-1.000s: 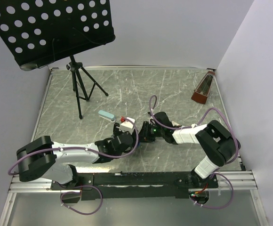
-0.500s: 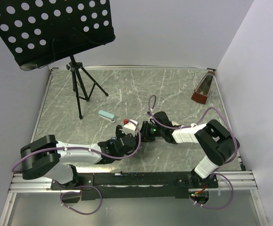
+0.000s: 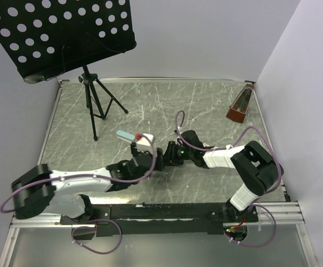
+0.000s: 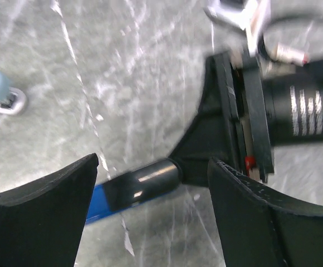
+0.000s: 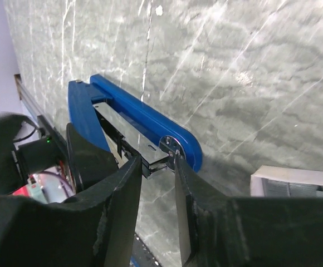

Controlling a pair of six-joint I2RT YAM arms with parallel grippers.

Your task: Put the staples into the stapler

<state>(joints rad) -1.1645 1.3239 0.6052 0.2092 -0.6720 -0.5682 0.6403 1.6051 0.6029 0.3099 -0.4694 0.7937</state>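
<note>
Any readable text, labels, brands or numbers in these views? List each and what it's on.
No text can be read in any view.
White markings on the black cylinder in the left wrist view: blurred, unreadable.
Reddish print on the small box: too small to read.
Blue stapler: no lettering or brand seen.

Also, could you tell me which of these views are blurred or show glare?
Top external: sharp, evenly lit, streaky sheen on the table. Left wrist: smeared by motion blur, worst top right. Right wrist: the stapler is crisp, its metal glaring; the right gripper is dark.
</note>
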